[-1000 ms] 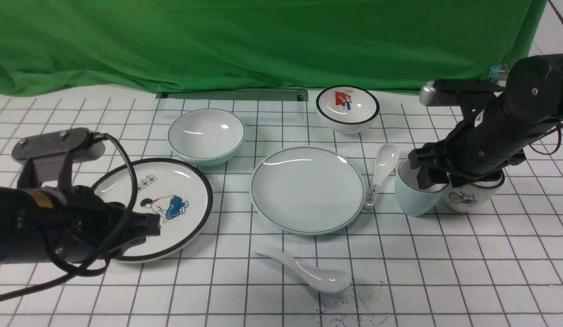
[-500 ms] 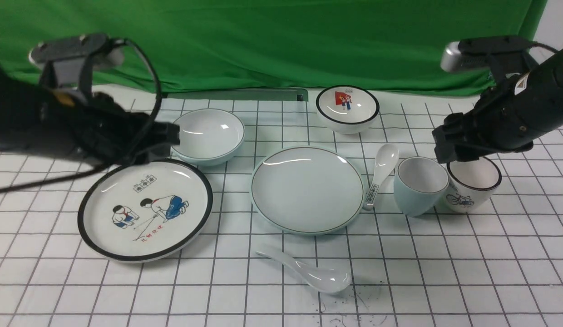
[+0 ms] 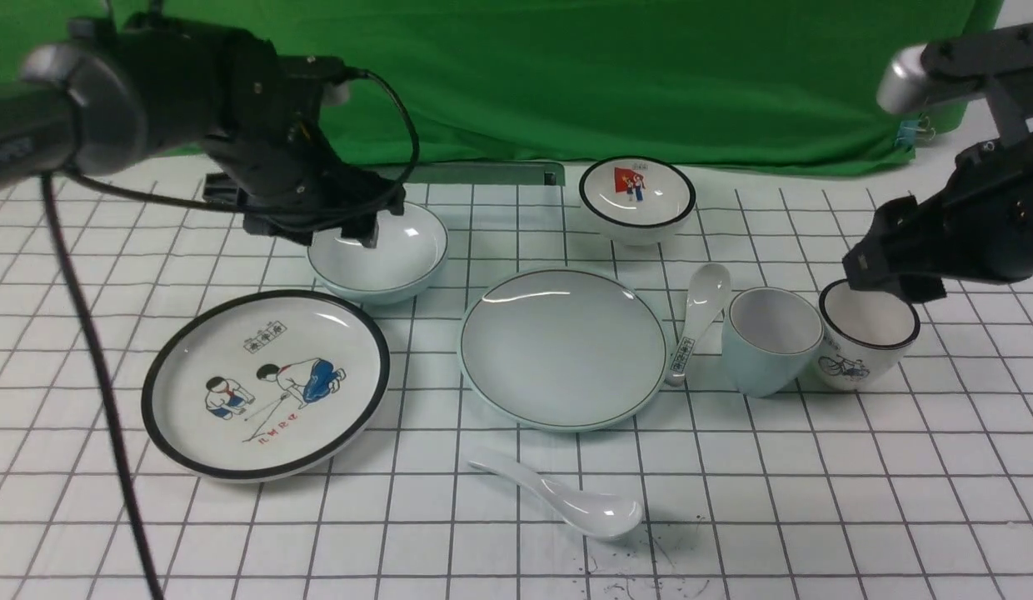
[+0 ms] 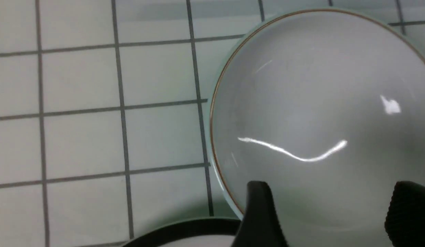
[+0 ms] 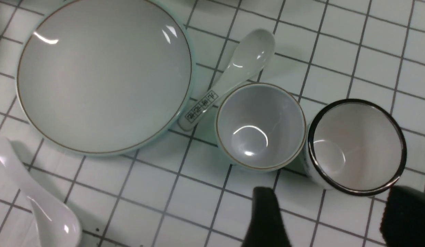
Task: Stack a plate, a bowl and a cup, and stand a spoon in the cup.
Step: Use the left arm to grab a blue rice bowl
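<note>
Left arm: stretched forward, left claw (image 4: 330,188) wide, empty, over bowl (image 3: 383,250). Right arm: raised, right claw (image 5: 332,192) wide, empty, over black-rimmed cup (image 3: 869,333). Plate (image 3: 564,346), cup (image 3: 766,350), spoon (image 3: 571,500): unstacked on counter (image 3: 816,500).

Bright overhead light; glare streaks in the plain pale blue-white bowl (image 4: 318,103); soft shadows on the white gridded bench (image 3: 816,500); left arm (image 3: 83,112) blurred.
</note>
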Motion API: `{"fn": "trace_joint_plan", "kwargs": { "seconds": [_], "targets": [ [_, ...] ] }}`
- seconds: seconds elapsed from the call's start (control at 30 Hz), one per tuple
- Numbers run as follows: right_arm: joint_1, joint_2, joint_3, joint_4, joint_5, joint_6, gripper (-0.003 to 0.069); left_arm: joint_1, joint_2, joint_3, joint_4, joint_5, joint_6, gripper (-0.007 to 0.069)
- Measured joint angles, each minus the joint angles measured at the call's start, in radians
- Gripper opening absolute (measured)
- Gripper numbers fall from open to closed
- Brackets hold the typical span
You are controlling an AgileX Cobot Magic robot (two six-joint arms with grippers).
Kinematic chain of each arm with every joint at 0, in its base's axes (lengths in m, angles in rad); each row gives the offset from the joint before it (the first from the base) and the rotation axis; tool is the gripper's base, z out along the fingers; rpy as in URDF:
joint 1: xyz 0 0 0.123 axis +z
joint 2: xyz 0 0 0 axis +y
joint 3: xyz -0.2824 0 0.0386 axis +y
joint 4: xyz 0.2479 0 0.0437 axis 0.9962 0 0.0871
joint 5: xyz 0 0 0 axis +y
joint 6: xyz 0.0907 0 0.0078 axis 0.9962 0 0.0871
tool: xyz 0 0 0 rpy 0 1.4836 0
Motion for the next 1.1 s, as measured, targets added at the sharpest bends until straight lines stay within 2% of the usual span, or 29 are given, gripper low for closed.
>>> {"fn": "trace_joint_plan", "kwargs": {
  "seconds": [0.23, 0.5, 0.57, 0.7, 0.77, 0.8, 0.9, 1.03, 1.1],
  "targets": [
    [0.0, 0.004, 0.03, 0.0, -0.059, -0.001, 0.0468, 0.056, 0.141, -0.184, 0.02, 0.158, -0.015, 0.0369],
    [0.0, 0.006, 0.03, 0.0, -0.088, -0.002, 0.0468, 0.074, 0.155, -0.207, -0.031, 0.156, -0.003, 0.0344],
    [0.0, 0.007, 0.03, 0.0, -0.09, -0.002, 0.0468, 0.074, 0.171, -0.207, -0.051, 0.151, 0.01, 0.0316],
    [0.0, 0.007, 0.03, 0.0, -0.091, -0.002, 0.0468, 0.075, 0.208, -0.209, -0.077, 0.123, 0.017, 0.0134],
    [0.0, 0.007, 0.03, 0.0, -0.091, -0.002, 0.0468, 0.076, 0.207, -0.211, -0.083, 0.11, 0.015, 0.009],
    [0.0, 0.007, 0.03, 0.0, -0.091, -0.002, 0.0468, 0.077, 0.193, -0.212, -0.105, 0.097, 0.021, 0.0035],
    [0.0, 0.007, 0.03, 0.0, -0.091, -0.003, 0.0468, 0.074, 0.156, -0.211, -0.156, 0.105, 0.075, -0.0007],
    [0.0, 0.007, 0.03, 0.0, -0.091, -0.003, 0.0468, 0.055, 0.106, -0.21, -0.279, 0.158, 0.182, -0.0008],
    [0.0, 0.007, 0.03, 0.0, -0.091, -0.003, 0.0468, 0.013, 0.065, -0.21, -0.377, 0.217, 0.259, -0.0008]
  ]
}}
